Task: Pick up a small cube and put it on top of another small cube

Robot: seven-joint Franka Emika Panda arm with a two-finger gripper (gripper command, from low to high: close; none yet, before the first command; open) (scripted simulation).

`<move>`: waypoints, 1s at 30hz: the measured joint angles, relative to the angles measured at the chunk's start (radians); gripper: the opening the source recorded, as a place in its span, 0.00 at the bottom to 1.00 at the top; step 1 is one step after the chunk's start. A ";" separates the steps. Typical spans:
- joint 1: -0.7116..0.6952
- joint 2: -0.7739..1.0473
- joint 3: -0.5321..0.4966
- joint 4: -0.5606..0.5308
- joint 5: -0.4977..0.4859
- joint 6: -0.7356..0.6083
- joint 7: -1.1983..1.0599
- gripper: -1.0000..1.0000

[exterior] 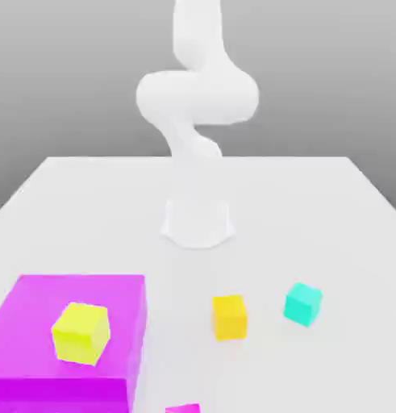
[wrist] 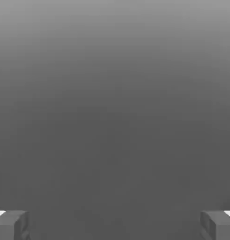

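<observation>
The small teal cube (exterior: 302, 303) rests on the white table (exterior: 314, 210) toward the exterior view's right. A short way to its left sits the small orange-yellow cube (exterior: 230, 315), apart from it. The white arm (exterior: 197, 97) rises from its base (exterior: 198, 222) at the table's middle and bends upward out of the picture. In the hand view my gripper (wrist: 115, 225) is open, its two grey fingertips (wrist: 11, 224) far apart with nothing between them, facing plain grey background.
A large magenta block (exterior: 72, 339) sits at the front of the exterior view's left, with a larger yellow-green cube (exterior: 81, 331) on top of it. A small magenta cube (exterior: 183, 408) peeks in at the front edge.
</observation>
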 joint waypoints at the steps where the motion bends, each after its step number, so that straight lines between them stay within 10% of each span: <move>1: 0.026 0.036 0.000 -0.027 0.012 0.026 -0.025 0.50; 15: 0.323 0.519 0.093 -0.384 0.099 0.373 -0.301 0.50; 28: 0.481 0.968 0.033 -0.483 -0.137 0.729 -0.218 0.50; 29: 0.490 0.988 0.024 -0.480 -0.139 0.744 -0.216 0.00; 30: 0.490 0.988 0.024 -0.480 -0.139 0.744 -0.216 0.00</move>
